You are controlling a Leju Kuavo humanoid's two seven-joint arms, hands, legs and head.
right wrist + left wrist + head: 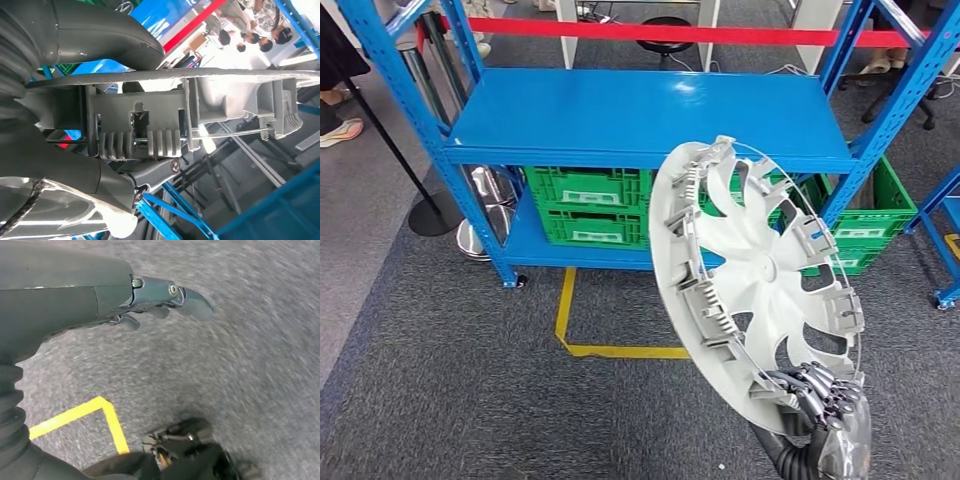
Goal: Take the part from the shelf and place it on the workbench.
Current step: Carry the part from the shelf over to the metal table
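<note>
The part is a large white wheel cover (754, 275) with curved spokes and clips around its rim. My right hand (824, 395) grips its lower rim and holds it up in front of the blue shelf (644, 115), inner side toward me. In the right wrist view the cover's rim and clips (158, 117) sit clamped between the thumb and the fingers (154, 172). My left hand (166, 297) hangs over the grey carpet with its fingers loosely extended and nothing in it.
Green crates (595, 205) sit on the shelf's lower level, another green crate (878, 215) at its right. Yellow tape (614, 350) marks the carpet in front. A red barrier strip (660, 32) runs behind the shelf, with stanchion bases (433, 215) at left. People stand beyond.
</note>
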